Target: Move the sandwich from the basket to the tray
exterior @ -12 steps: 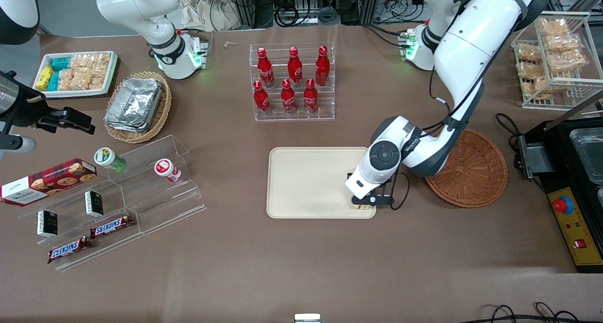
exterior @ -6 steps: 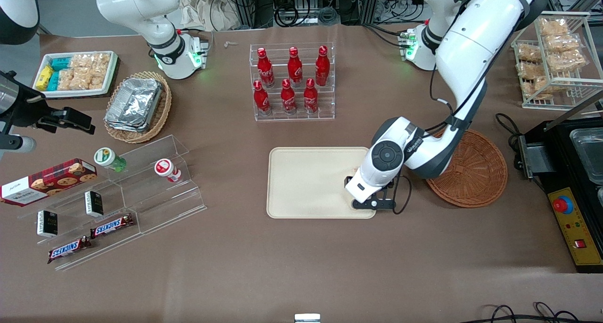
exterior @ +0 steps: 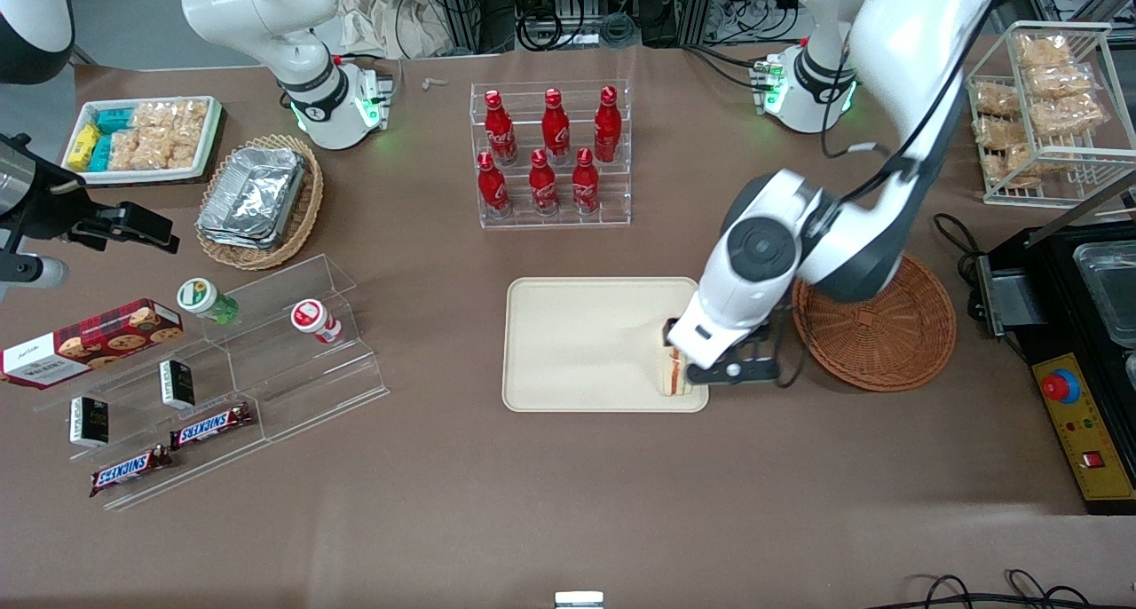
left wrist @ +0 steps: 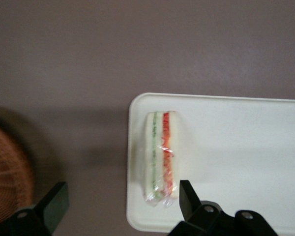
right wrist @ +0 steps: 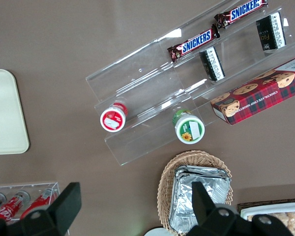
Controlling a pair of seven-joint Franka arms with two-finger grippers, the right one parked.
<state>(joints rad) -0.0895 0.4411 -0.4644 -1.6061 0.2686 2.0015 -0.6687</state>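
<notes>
The sandwich (exterior: 673,371) (left wrist: 161,155), a wrapped white-bread wedge with red and green layers, lies on the cream tray (exterior: 577,347) (left wrist: 236,157) at its corner nearest the basket and the front camera. My left gripper (exterior: 710,365) (left wrist: 120,201) hangs open above it, raised clear, its fingers (left wrist: 189,199) spread wide with nothing between them. The round reddish-brown basket (exterior: 879,325) (left wrist: 7,177) sits beside the tray toward the working arm's end, and I see nothing in it.
An acrylic rack of red bottles (exterior: 550,156) stands farther from the camera than the tray. A stepped acrylic shelf (exterior: 222,369) with snacks lies toward the parked arm's end, with an oval basket of foil trays (exterior: 257,196). A black machine (exterior: 1078,343) sits past the basket.
The gripper has let go of the sandwich and risen off the tray, shifting slightly toward the basket. The sandwich, hidden under the hand before, now shows lying on the tray.
</notes>
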